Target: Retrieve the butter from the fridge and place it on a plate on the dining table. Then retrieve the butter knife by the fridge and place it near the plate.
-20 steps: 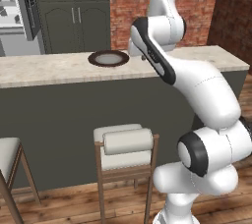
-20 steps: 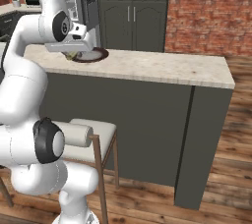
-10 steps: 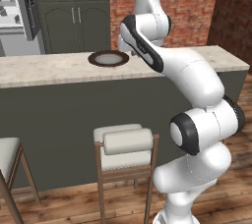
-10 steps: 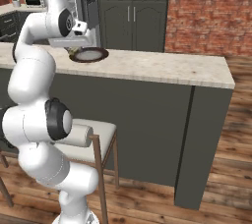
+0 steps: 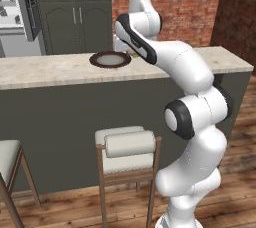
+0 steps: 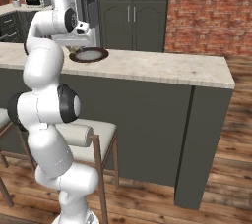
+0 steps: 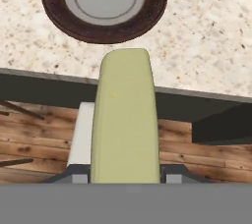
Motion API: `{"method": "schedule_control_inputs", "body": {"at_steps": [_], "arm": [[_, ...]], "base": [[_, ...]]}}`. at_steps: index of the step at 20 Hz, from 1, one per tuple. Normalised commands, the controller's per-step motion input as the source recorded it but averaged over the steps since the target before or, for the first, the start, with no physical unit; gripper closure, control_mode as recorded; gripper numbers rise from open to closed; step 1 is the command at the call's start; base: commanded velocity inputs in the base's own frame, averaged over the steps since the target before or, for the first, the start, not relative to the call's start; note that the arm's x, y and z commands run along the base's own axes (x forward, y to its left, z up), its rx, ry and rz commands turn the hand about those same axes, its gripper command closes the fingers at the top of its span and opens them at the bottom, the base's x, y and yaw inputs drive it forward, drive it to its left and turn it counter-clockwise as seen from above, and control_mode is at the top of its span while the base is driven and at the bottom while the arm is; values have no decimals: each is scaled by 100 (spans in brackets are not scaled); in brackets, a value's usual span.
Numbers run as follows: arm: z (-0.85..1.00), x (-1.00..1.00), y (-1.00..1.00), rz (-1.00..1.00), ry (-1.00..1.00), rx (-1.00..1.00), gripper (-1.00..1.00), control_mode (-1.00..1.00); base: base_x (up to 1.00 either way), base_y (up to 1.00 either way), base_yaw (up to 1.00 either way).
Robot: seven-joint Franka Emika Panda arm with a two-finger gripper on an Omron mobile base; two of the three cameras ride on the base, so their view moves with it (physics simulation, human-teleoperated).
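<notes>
My gripper (image 7: 125, 175) is shut on the butter (image 7: 125, 120), a pale yellow-green block that sticks out ahead of the fingers. The block hangs over the near edge of the dining table (image 7: 206, 31), just short of the plate (image 7: 104, 2), which has a dark brown rim and a grey centre. From the base, the plate (image 5: 110, 59) lies on the beige stone top (image 5: 45, 69) with my hand right beside it. In the right base view the gripper (image 6: 74, 47) hovers at the plate's (image 6: 90, 55) near-left rim. The fridge (image 6: 91, 16) stands behind the table. The butter knife is out of view.
A wooden stool with a white cushion (image 5: 127, 144) stands under the table in front of my base, with another stool (image 5: 7, 157) at the left. Dark-grey cabinets (image 5: 75, 7) and a brick wall (image 5: 175, 2) lie behind. The stone top (image 6: 172, 68) runs on to the right.
The arm has straightened upward and swung the hand with the butter toward the plate. The plate and the base have stayed put.
</notes>
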Motion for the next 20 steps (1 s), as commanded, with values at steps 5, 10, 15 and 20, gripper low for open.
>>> {"method": "schedule_control_inputs", "body": {"at_steps": [5,10,15,20], "arm": [[-27,45,1,0,8,-1,100,-100],[-1,37,4,0,0,0,100,-100],[-1,26,7,0,1,-2,100,-100],[-17,25,6,0,5,-3,100,-100]], "base": [[0,0,0],[0,0,0],[0,0,0],[0,0,0]]}}
